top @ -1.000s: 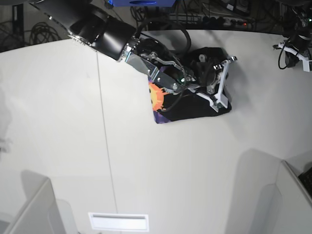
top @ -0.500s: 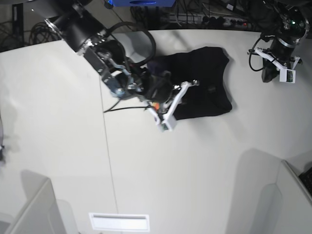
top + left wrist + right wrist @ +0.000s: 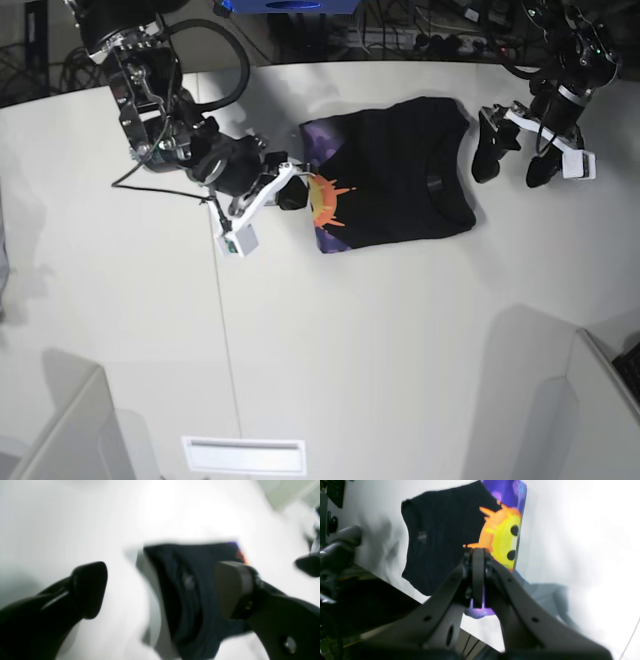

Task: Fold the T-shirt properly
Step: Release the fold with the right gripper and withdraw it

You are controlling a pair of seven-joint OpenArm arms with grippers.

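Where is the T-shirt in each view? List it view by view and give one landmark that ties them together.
Base: the T-shirt lies folded at upper centre of the table, between both arms.
Left wrist: blurred, at centre, between the open left claw's fingers.
Right wrist: upper centre-left, beyond the shut right claw.
Shared landmark: the orange sun print on one edge; large in the right wrist view, an orange sliver in the left wrist view.

- T-shirt: soft matt black cloth, printed patch bright (orange, purple).
- Table: smooth white, faint sheen.
- Left gripper fingers: glossy black plastic.
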